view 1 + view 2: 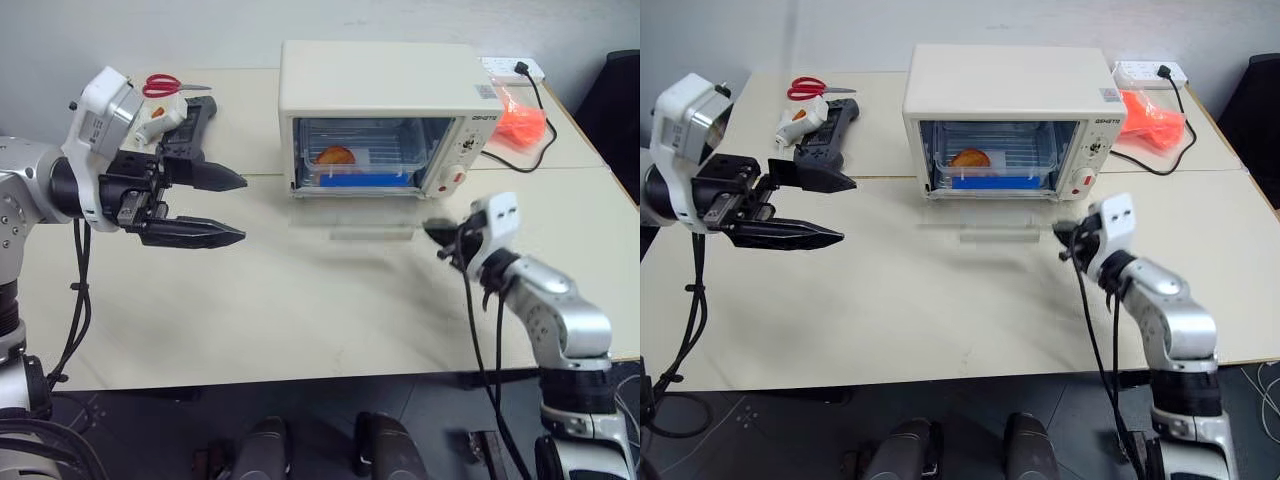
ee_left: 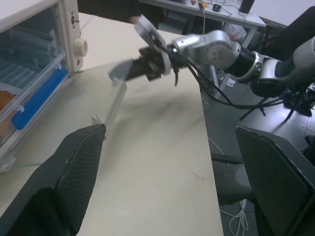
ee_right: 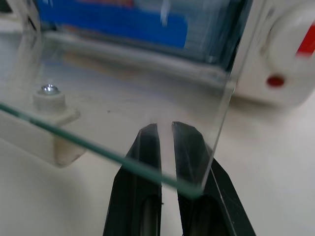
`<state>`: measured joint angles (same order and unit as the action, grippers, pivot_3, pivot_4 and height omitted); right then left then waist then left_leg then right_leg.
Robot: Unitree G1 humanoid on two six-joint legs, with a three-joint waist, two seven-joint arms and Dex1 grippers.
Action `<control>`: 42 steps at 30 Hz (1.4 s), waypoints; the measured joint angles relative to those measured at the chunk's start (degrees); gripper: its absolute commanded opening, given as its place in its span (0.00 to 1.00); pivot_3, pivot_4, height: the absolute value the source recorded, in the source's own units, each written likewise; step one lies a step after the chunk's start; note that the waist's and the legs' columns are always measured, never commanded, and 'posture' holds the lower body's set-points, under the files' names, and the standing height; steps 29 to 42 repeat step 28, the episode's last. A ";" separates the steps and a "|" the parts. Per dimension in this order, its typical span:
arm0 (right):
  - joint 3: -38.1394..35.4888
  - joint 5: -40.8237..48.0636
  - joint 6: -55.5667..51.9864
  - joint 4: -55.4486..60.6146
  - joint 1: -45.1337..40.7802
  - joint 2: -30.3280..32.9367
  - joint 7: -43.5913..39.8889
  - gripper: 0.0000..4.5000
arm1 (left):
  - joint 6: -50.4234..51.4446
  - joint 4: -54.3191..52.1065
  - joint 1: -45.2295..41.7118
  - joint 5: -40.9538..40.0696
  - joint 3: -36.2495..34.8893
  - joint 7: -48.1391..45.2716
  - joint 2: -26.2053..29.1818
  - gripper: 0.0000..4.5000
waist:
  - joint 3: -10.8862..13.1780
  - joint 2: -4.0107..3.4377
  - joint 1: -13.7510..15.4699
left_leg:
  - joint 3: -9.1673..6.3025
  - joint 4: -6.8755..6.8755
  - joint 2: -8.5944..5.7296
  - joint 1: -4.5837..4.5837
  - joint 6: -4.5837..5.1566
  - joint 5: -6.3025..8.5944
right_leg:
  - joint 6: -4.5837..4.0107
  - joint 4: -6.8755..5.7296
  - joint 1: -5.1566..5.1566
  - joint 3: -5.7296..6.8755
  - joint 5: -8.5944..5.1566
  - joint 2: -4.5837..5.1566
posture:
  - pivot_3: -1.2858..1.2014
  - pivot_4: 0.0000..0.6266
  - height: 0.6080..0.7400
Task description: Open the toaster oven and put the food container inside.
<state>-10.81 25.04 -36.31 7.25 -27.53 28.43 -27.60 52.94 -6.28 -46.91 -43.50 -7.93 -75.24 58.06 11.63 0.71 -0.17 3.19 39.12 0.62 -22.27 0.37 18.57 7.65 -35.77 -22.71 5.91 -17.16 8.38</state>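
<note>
Left eye view: the food container (image 1: 362, 160) is sitting inside the toaster oven (image 1: 380, 110), its glass door (image 1: 372, 222) lying dropped open.
Left gripper (image 1: 238, 208): hanging wide apart, holding nothing.
Right gripper (image 3: 164, 132): pinched shut, tips passing under the door's corner.
Handling: the glass is likely proving rigid, slick and breakable; the cream handle (image 3: 47, 130) is looking like the safer hold.

Food container (image 2: 29, 93) inside toaster oven (image 2: 54, 29), door (image 2: 110, 105) down.
</note>
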 measured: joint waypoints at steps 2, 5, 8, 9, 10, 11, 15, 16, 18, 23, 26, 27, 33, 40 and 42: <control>-2.30 1.59 -0.34 -0.77 -5.39 0.00 0.81 0.11 | -0.73 0.10 -0.02 0.16 0.44 -0.04 0.00 0.99 | 0.00 -0.01 -0.03 | -0.01 -0.01 0.02 0.00 0.00 0.00 | 0.00 0.00 -0.01 0.01 0.00 -0.01 | 0.52 0.24 1.00; -3.42 2.83 -1.12 -0.73 -7.24 0.44 0.65 0.11 | -1.31 0.43 -0.07 0.32 0.79 0.04 -0.01 0.99 | 0.00 0.01 0.21 | -0.07 -0.03 0.03 -0.02 -0.01 0.01 | -0.01 0.00 0.00 0.07 0.00 -0.03 | 0.52 0.24 1.00; -1.95 2.64 -1.40 -0.64 -3.32 3.03 -2.23 0.11 | -1.92 0.76 -0.18 0.67 1.18 0.38 -0.14 0.99 | 0.00 0.00 0.37 | -0.06 -0.01 -0.04 -0.12 0.06 0.05 | 0.00 0.04 -0.01 0.06 0.00 0.03 | 0.52 0.24 1.00; -1.71 2.67 -1.41 -0.64 -2.04 4.33 -3.58 0.11 | -2.22 1.11 -0.19 0.84 1.18 0.65 -0.16 0.99 | 0.00 0.00 0.36 | -0.04 0.00 -0.05 -0.12 0.07 0.06 | 0.00 0.07 -0.01 0.05 0.00 0.03 | 0.52 0.24 1.00; -1.64 3.02 -1.46 -0.47 -0.62 6.36 -5.83 0.11 | -2.61 1.72 -0.18 1.14 1.17 0.97 -0.16 0.99 | 0.01 -0.01 0.32 | 0.00 0.00 -0.05 -0.12 0.09 0.06 | 0.00 0.09 -0.01 0.03 0.00 0.04 | 0.52 0.24 1.00; -1.77 3.51 -1.65 -0.44 0.08 8.07 -7.53 0.15 | -3.00 2.32 -0.18 1.38 1.15 1.32 -0.16 1.00 | 0.01 -0.01 0.23 | 0.02 0.01 -0.04 -0.11 0.09 0.06 | 0.00 0.09 -0.01 0.03 0.00 0.03 | 0.52 0.24 1.00; -6.47 8.88 -5.00 -0.66 1.44 20.04 -18.61 0.39 | -4.72 3.74 0.04 2.74 0.66 3.33 -0.19 1.00 | 0.06 -0.11 0.19 | 0.05 0.01 -0.01 -0.09 0.09 0.07 | 0.00 0.08 -0.01 0.02 0.00 0.03 | 0.52 0.24 1.00; -8.28 9.92 -5.70 -1.42 1.45 23.24 -21.27 0.47 | -5.23 4.53 0.31 3.26 0.05 3.71 -0.18 1.00 | 0.06 -0.11 0.21 | 0.05 0.00 0.00 -0.08 0.09 0.07 | 0.00 0.09 -0.01 0.03 0.00 0.02 | 0.52 0.24 1.00; -11.46 11.55 -6.96 -3.82 1.46 29.33 -26.47 0.61 | -6.10 5.50 1.08 4.10 -0.55 4.39 -0.01 1.00 | 0.06 -0.10 0.20 | 0.07 0.00 0.01 -0.07 0.10 0.07 | 0.00 0.10 -0.01 0.03 0.00 0.01 | 0.52 0.24 1.00; -14.42 13.90 -7.97 -7.73 5.97 38.88 -40.40 1.00 | -7.54 7.32 1.76 5.47 -0.61 4.23 0.85 1.00 | 0.05 -0.07 0.18 | 0.14 0.01 0.03 -0.04 0.10 0.08 | 0.00 0.12 0.01 0.00 0.00 0.00 | 0.52 0.24 1.00; -14.34 12.58 -4.69 -12.59 5.17 40.36 -44.00 1.00 | -8.67 8.89 0.99 5.96 -0.55 3.15 1.40 1.00 | 0.05 -0.08 0.13 | 0.24 0.04 0.03 -0.01 0.11 0.08 | 0.01 0.11 0.01 -0.07 0.01 0.00 | 0.52 0.24 1.00; -14.35 11.91 -3.41 -14.38 4.09 40.53 -44.52 1.00 | -8.98 9.49 0.57 6.28 -0.55 2.87 1.65 1.00 | 0.05 -0.08 0.11 | 0.24 0.04 0.04 0.00 0.11 0.08 | 0.01 0.10 0.00 -0.06 0.01 0.00 | 0.52 0.24 1.00; -14.38 11.48 -2.28 -15.58 3.16 40.70 -44.76 1.00 | -9.41 9.71 0.12 6.66 -0.54 2.75 1.69 1.00 | 0.05 -0.08 0.12 | 0.24 0.04 0.04 0.00 0.10 0.08 | 0.01 0.10 0.00 -0.06 0.01 0.00 | 0.52 0.24 1.00; -14.38 11.48 -2.28 -15.58 3.16 40.70 -44.76 1.00 | -9.41 9.71 0.12 6.66 -0.54 2.75 1.69 1.00 | 0.05 -0.08 0.12 | 0.24 0.04 0.04 0.00 0.10 0.08 | 0.01 0.10 0.00 -0.06 0.01 0.00 | 0.52 0.24 1.00; -14.38 11.48 -2.28 -15.58 3.16 40.70 -44.76 1.00 | -9.41 9.71 0.12 6.66 -0.54 2.75 1.69 1.00 | 0.05 -0.08 0.12 | 0.24 0.04 0.04 0.00 0.10 0.08 | 0.01 0.10 0.00 -0.06 0.01 0.00 | 0.52 0.24 1.00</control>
